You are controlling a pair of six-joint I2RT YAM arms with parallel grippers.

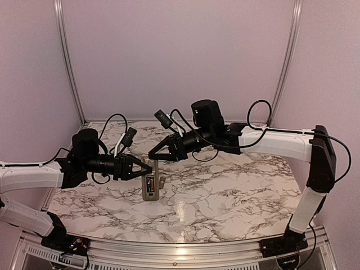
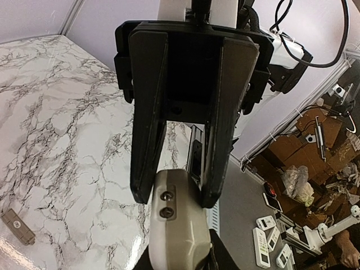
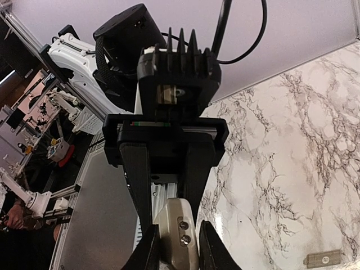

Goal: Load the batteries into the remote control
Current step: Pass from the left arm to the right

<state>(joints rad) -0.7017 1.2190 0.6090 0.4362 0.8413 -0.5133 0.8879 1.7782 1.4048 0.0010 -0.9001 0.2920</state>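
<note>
One slim remote [image 1: 150, 185] is held back-up above the marble table [image 1: 225, 191], a little left of centre, its long axis running from the far side toward my bases. A streak of orange on its back I take for the gold battery [image 1: 149, 181], already seated. A purple-and-black one lies beside it. A small grey bit [image 1: 161, 181] just beside the remote's right edge is too small to name.

My left pincer [image 1: 145, 169] reaches in from the left, pointing across the remote's long axis, its tips over the remote's far end. From above I cannot tell whether they touch it. Its fingers [image 2: 149, 112] stand apart in the wrist view, with the remote held between them. My right pincer [image 1: 154, 157] hangs just beyond that same far end, angled down toward it from the right, its jaws spread and empty.

Of the two, the left is the nearer. I judge the coming move turns on this: the remote lies to the near side of the right pincer, so that one must come down and toward my bases, closing across the narrow width, not along the length.
</note>
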